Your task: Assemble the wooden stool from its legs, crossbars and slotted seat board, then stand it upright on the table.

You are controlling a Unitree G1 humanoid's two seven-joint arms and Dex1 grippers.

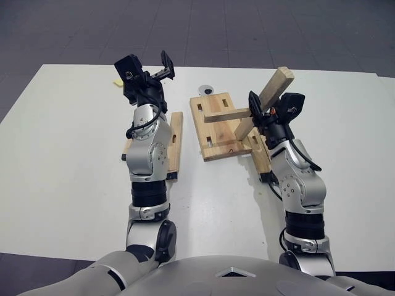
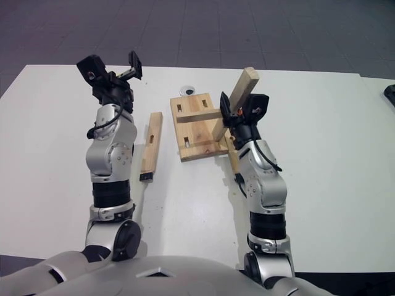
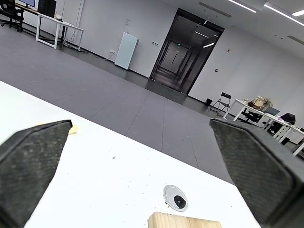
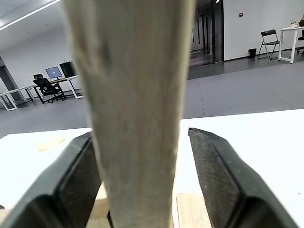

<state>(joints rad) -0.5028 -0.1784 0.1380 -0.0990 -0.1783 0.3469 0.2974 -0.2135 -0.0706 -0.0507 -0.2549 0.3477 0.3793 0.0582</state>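
On the white surface (image 1: 62, 154), nearest the robot, a pale wooden leg with a slot cut in it (image 2: 151, 143) lies flat just beside the left forearm. It is probably parked there as the next part to fit. A second length of light timber (image 1: 259, 153) lies partly under the right forearm.

Farther out, the slotted wooden seat board (image 1: 213, 132) lies flat between the two arms with its slots facing up, which suits legs being set in from above. The right gripper (image 1: 270, 113) is opening around a square wooden leg (image 1: 278, 85). This leg stands upright, and its lower end rests on the near right part of the board. A wooden crossbar (image 1: 225, 115) juts from it across the board. The opening grip suggests the foot is already seated in a slot.

The left gripper (image 1: 148, 71) hangs raised beyond the flat leg, its fingers spread wide and empty, apparently kept clear. Beyond it sit a round grey cable port (image 3: 175, 198) and a small yellow slip (image 1: 117, 82).
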